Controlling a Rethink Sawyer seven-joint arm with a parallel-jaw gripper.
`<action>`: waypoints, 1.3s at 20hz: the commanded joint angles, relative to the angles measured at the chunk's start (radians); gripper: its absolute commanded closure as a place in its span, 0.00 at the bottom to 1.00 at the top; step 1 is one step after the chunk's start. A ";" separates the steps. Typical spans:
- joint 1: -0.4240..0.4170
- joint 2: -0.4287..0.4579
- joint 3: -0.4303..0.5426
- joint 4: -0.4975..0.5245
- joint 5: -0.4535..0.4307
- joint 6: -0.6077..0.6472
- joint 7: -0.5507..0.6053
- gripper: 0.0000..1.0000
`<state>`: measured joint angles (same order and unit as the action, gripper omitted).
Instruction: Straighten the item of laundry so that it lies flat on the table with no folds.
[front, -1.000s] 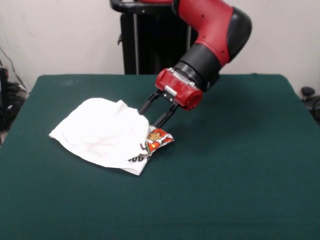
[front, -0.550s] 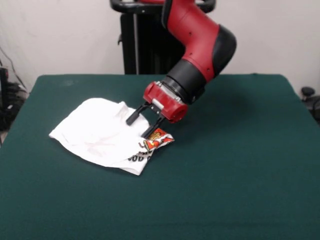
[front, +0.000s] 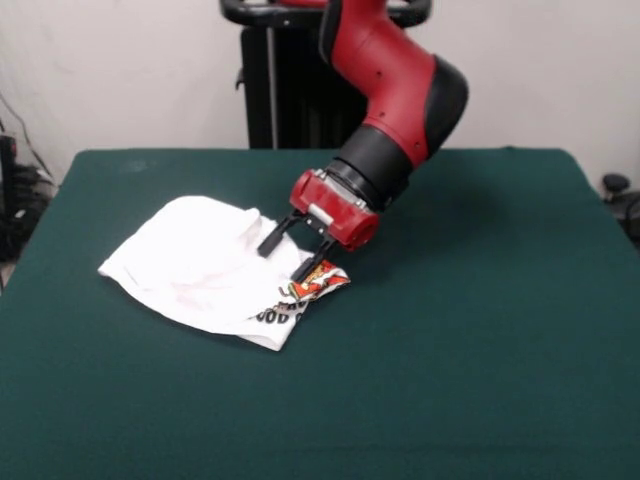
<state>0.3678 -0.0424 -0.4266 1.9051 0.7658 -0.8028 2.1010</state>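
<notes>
Front view. The garment (front: 215, 270), white with a red-and-orange print and black lettering showing only at its near right corner, lies crumpled and folded over on the left half of the green table (front: 470, 330). The pincer (front: 288, 258), angled down and to the left, stands spread apart over the garment's right edge, grasping nothing. Step in hand: reaching for a grip on the folded edge. The next move likely calls for lowering, closing on that edge, and drawing it rightward to open the fold.
</notes>
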 joint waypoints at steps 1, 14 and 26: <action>-0.059 -0.083 0.160 -0.033 -0.134 0.126 0.214 0.00; -0.108 -0.155 0.197 0.006 -0.202 0.242 0.182 1.00; -0.283 -0.192 0.363 0.020 -0.413 0.285 0.284 0.00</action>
<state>0.1758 -0.2437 -0.3201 1.9083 0.4603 -0.6639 2.1010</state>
